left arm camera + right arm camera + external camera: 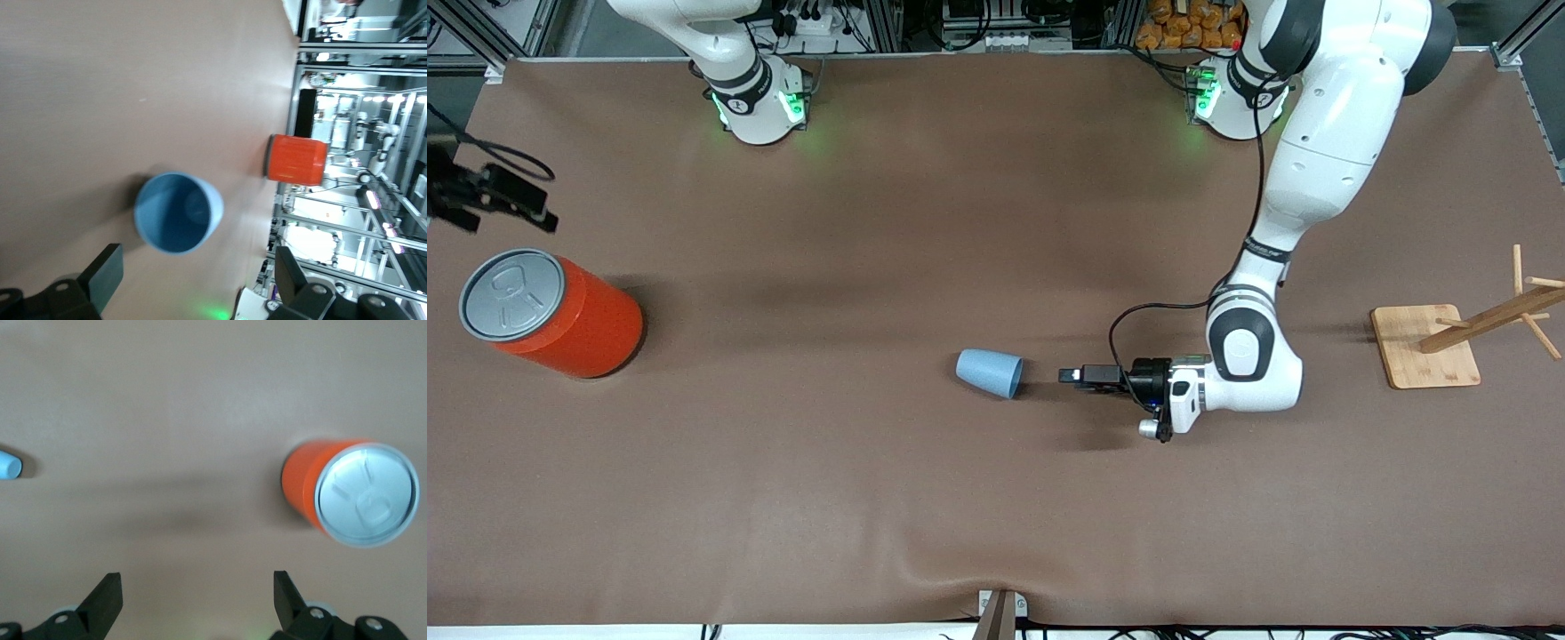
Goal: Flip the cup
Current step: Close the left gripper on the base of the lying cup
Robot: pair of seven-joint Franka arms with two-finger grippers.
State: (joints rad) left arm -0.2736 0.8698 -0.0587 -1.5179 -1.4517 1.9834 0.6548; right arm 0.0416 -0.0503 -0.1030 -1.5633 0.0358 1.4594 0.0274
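Lowest on the table [925, 498], my left pincer [1069, 376] hangs low with its fingers spread apart, holding nothing, its tips pointing at the mouth of the cup [990, 372] and just short of it. That cup lies on its side mid-table, mouth toward the pincer. At about nine o'clock from it, well apart, stands an orange can [560, 313]. My right pincer [480, 197] is moving high up, off to one side of the can, fingers released. A wooden rack [1449, 342] sits at three o'clock.
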